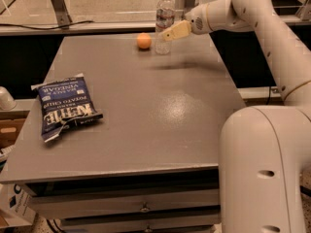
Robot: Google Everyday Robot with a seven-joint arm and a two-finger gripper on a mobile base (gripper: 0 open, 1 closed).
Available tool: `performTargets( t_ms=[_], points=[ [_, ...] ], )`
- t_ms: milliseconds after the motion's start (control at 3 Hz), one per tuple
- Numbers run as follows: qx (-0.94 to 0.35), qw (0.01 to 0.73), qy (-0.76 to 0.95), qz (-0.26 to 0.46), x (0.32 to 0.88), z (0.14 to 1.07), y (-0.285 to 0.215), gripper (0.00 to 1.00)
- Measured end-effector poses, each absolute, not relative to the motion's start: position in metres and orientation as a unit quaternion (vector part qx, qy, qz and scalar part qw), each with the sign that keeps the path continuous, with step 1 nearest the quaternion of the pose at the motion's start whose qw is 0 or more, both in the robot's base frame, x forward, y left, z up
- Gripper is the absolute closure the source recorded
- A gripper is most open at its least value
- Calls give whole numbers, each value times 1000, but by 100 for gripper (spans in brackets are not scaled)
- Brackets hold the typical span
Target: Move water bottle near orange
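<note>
The water bottle [164, 13] stands upright at the far edge of the grey table [146, 130], just right of the orange [144, 41]. The gripper [167, 33] reaches in from the right and overlaps the bottle's lower half. Whether it clasps the bottle cannot be told. A blue chip bag [63, 106] lies flat by the left edge.
</note>
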State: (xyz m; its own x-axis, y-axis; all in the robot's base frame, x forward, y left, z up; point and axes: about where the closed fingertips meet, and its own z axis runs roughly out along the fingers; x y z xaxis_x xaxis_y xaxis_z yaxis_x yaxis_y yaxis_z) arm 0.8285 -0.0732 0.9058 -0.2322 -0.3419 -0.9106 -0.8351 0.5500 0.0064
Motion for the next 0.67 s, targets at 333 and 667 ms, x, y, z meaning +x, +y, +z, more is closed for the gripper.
performTargets(
  t_ms=[333, 667],
  points=[
    [-397, 489, 736, 251, 816, 921, -98, 0],
    [-398, 502, 728, 245, 792, 938, -125, 0]
  ],
)
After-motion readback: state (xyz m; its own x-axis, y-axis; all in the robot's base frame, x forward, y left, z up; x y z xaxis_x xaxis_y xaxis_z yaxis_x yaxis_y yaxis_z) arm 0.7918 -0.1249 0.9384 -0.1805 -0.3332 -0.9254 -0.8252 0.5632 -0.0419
